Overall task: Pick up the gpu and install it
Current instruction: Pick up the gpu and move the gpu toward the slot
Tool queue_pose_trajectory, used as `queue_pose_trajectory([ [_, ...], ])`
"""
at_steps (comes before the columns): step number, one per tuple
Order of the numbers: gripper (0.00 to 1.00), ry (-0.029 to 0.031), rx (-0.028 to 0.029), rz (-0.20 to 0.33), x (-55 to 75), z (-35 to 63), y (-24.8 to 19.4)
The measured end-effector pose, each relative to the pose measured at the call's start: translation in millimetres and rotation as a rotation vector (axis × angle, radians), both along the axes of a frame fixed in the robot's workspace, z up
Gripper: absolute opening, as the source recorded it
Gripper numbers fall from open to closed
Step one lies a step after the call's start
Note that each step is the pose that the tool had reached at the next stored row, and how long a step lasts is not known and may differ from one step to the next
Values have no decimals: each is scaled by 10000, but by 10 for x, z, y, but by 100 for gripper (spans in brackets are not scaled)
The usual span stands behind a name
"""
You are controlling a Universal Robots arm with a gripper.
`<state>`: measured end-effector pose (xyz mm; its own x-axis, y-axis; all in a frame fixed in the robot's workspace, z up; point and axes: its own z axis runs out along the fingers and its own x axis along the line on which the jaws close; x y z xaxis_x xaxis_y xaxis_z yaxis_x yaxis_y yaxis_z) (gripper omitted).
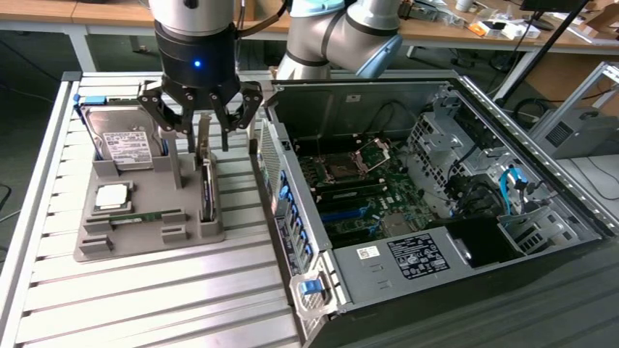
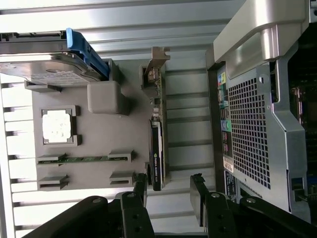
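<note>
Pick step: your jaws are partly open and empty, hovering over the gpu (image 1: 206, 190), which stands on edge in the tray (image 1: 145, 245) beside the case (image 1: 387, 109). The grasp needs them straddling its thin top edge squarely.

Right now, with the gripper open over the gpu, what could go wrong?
1. The gpu looks off-centre between the gripper's open fingers; one could land on its edge.
2. The case wall stands close; the nearer finger may clip it.
3. The upright gpu could tilt in its tray when squeezed.
</note>
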<state>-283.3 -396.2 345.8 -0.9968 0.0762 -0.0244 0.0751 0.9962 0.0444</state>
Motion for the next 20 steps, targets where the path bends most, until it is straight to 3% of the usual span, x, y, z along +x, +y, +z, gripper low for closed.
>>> queue_pose_trajectory([
  [20, 48, 0, 0, 0, -1, -62, 0],
])
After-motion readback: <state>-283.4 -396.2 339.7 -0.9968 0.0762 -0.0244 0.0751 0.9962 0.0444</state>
